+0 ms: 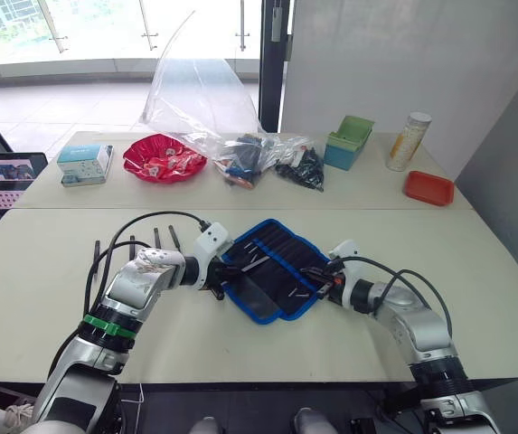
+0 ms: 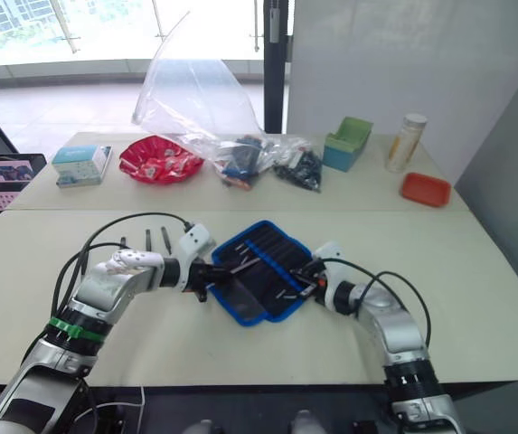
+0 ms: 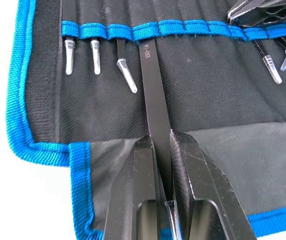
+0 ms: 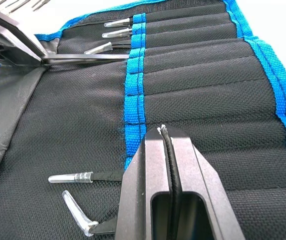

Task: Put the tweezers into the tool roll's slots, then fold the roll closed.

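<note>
Left wrist view showed the left gripper [image 3: 163, 165] pinching one of the tweezers [image 3: 154, 100] between its two black fingers, the slim black shaft reaching from the fingertips to the blue-edged mouth of a slot [image 3: 147, 31], its far end just under that edging; it looked partly in, not fully seated, though that was a judgement; three capped tips [image 3: 127, 75] poked out of the neighbouring slots beside it, and two more showed further along the row near the right gripper [image 3: 262, 12]. Right wrist view showed the right gripper [image 4: 165, 150] with its fingers pressed together on the black inner face of the tool roll [image 4: 192, 75], a thin dark line lying between them; whether that was fabric, a cord or nothing gripped could not be told; it appeared to be pinning the roll down. From the head, the tool roll [image 1: 272, 262] lay open and flat on the near table [image 1: 42, 298], set askew between the two arms, the left gripper [image 1: 213, 287] at its left edge and the right gripper [image 1: 324, 282] at its right edge. By this count five tweezers already sat in slots and a sixth was going in, but several more still lay loose on the table, so the slotting was far from done; the fold remained wholly undone. The clear plastic bag [image 1: 195, 99] stood on the far table, well apart.
</note>
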`<state>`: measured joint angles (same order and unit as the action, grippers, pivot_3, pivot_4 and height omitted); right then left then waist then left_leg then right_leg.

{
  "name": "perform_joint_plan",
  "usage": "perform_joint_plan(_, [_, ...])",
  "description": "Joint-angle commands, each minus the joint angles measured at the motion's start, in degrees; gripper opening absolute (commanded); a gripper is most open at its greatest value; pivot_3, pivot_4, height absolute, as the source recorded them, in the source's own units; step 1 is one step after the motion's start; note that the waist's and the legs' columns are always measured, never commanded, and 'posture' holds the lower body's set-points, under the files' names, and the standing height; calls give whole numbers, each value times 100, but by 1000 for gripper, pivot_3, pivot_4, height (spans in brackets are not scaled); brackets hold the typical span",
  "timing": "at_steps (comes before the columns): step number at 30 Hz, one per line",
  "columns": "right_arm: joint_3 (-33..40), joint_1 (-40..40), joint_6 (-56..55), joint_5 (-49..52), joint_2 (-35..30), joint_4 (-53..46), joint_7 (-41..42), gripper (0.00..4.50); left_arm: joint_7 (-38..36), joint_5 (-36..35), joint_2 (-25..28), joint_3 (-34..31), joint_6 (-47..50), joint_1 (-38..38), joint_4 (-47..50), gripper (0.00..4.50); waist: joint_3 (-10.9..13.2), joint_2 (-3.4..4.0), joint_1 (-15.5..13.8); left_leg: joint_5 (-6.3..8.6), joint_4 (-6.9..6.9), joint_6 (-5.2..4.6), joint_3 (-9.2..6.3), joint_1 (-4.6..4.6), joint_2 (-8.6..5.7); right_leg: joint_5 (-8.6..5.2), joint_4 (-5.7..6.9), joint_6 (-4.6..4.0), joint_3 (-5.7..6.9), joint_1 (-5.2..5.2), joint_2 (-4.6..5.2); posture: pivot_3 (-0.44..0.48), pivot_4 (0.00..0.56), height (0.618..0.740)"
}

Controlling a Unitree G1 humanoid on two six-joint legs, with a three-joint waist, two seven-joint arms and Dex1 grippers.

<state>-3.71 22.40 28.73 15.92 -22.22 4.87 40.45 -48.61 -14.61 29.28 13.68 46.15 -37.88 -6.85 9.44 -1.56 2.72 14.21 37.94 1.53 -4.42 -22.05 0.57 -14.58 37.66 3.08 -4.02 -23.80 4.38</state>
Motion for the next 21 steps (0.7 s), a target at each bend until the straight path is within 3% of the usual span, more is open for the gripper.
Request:
perform_joint_plan(1, [-191,-158,108,-83,64,168,22,18,37,81,-211,36,-191,-244,-137,0,0,0,-6,0,0,0,0,5,0,0,-1,0,1,6,0,0,150,738])
perform_joint_plan(6, [-214,-173,109,-102,74,180,27,18,48,270,-416,91,-425,-411,-488,0,0,0,0,0,0,0,-2,21,1,0,-8,0,2,26,-1,0,150,738])
perform_joint_plan(21, [-512,-517,356,-175,-67,-315,230,18,106,1233,-1729,201,-2711,-1773,-4029,0,-10,-2,-72,2,-2,-3,-11,83,-6,-4,-63,8,11,124,1,0,150,738])
